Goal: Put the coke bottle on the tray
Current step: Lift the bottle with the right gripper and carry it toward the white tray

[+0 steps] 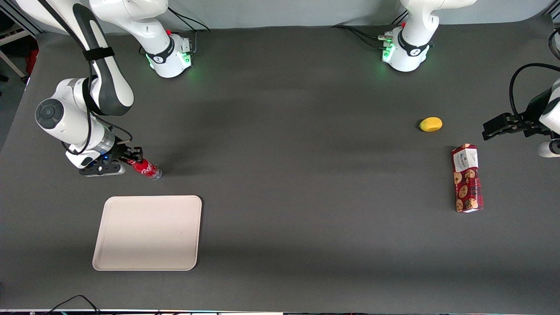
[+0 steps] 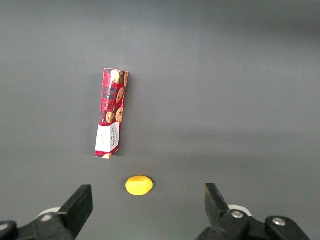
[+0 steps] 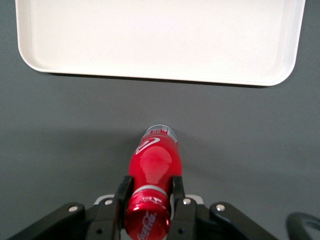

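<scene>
Red coke bottle (image 3: 154,165) clamped in end effector (image 3: 149,192) — seemingly upright

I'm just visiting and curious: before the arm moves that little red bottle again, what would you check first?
1. Gripper shut on the coke bottle near its cap: ok.
2. Bottle upright: ok, it hangs straight, silvery base down.
3. Bottle on the tray: not ok, not yet.
4. Tray free of other things: ok.
5. Cookie box and lemon out of the path, toward the parked arm's end: ok.
</scene>
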`<move>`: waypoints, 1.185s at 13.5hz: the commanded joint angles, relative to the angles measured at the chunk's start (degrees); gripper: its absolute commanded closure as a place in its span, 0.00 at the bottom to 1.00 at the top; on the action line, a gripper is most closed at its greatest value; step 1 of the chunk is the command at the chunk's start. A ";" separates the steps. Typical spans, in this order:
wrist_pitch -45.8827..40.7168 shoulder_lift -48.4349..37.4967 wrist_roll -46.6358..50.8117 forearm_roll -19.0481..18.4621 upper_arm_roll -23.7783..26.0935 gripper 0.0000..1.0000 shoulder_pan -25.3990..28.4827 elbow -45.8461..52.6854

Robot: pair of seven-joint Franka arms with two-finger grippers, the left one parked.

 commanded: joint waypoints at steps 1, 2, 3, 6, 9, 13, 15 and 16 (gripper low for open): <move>-4.72 -3.61 1.33 -0.26 0.38 1.00 0.17 1.74; -8.58 -4.93 1.25 -0.26 0.38 1.00 0.17 3.58; -13.23 -6.16 1.07 -0.26 0.47 1.00 0.17 6.21; -26.86 -8.63 0.46 -0.34 0.47 1.00 0.08 15.43; -39.00 -6.45 -2.08 -1.30 0.30 1.00 -0.44 30.17; -47.29 1.89 -10.24 -2.54 -1.36 1.00 -0.80 47.68; -47.65 6.20 -14.99 -2.54 -3.65 1.00 -0.71 53.06; -47.56 8.65 -17.89 -2.45 -4.01 1.00 -0.88 55.17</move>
